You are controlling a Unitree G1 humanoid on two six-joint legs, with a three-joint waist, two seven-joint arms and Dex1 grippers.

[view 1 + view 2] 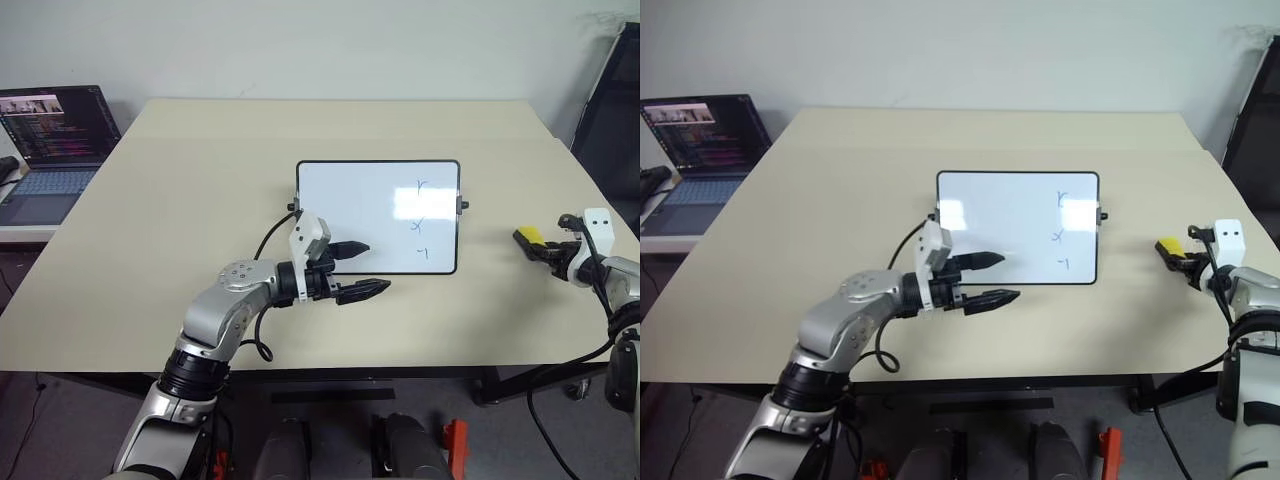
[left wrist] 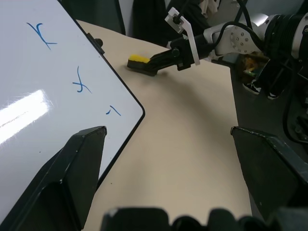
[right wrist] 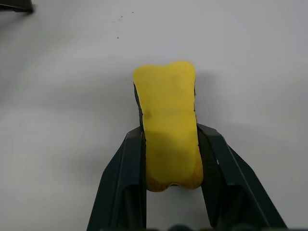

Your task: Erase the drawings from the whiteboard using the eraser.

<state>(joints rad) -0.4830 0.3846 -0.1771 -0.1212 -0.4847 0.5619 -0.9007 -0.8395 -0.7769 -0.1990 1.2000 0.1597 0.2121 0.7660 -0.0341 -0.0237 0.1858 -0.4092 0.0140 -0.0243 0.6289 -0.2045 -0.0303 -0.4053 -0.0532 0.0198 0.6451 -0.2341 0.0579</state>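
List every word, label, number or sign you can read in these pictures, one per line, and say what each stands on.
No readable word, number or brand shows anywhere.
whiteboard: three small blue marker scribbles, the drawings, in a column near one short side; loose strokes, not clear letters.
laptop: lines of text on its dark screen, too small to read.
eraser: plain yellow, no print visible.
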